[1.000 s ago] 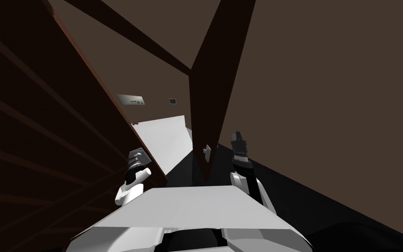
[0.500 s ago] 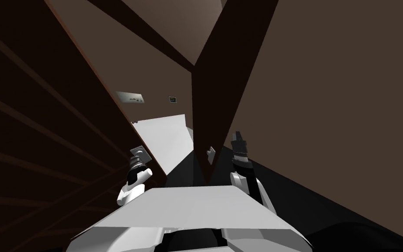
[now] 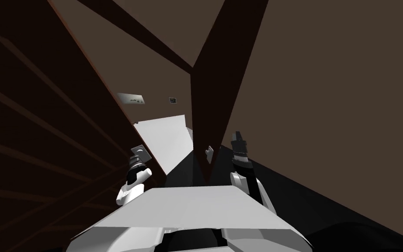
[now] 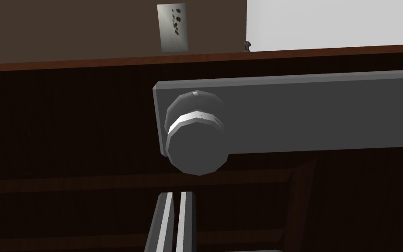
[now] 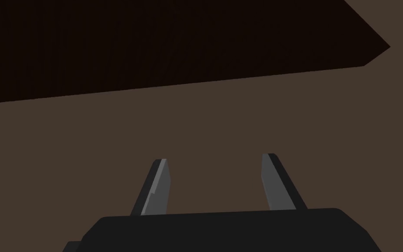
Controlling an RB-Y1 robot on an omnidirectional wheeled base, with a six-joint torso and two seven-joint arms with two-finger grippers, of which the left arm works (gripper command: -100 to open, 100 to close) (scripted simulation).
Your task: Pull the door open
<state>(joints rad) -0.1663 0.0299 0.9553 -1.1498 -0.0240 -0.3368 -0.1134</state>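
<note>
A pale grey plate [image 3: 130, 99] and, right of it, a small dark square fitting [image 3: 172, 100] sit on the far brown wall [image 3: 122, 74]. Nearer lies a white surface [image 3: 163, 135], with a black area [image 3: 310, 205] near right.

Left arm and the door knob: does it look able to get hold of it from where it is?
Probably yes. The knob stands just beyond the left pincer with nothing between them, but the fingers are shut and apart from it, so they would have to open first.
</note>
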